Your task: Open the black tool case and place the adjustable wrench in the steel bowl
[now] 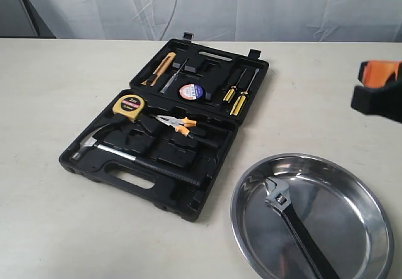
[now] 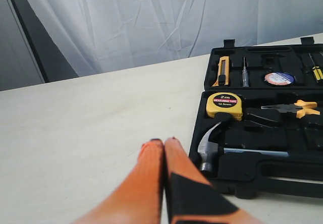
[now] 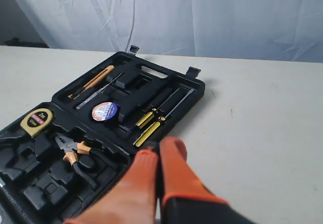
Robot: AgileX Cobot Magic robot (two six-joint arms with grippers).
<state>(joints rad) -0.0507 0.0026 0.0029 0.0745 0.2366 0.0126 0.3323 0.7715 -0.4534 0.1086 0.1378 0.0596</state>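
Observation:
The black tool case (image 1: pixel 125 171) lies open flat on the table, lid toward the back. In the steel bowl (image 1: pixel 358 210) at the front right lies the adjustable wrench (image 1: pixel 295 225), silver head toward the case, black handle toward the front edge. My right gripper (image 3: pixel 160 147) is shut and empty, hovering above the table by the case's right side; in the exterior view only its orange and black body (image 1: pixel 380 87) shows at the right edge. My left gripper (image 2: pixel 162 142) is shut and empty, well above the table left of the case, not seen in the exterior view.
Inside the case sit a hammer (image 1: pixel 91 144), a yellow tape measure (image 1: pixel 129 106), orange-handled pliers (image 1: pixel 178 123), a utility knife (image 1: pixel 160 68), a tape roll (image 1: pixel 191 91) and yellow-handled screwdrivers (image 1: pixel 237 97). A white curtain hangs behind the table.

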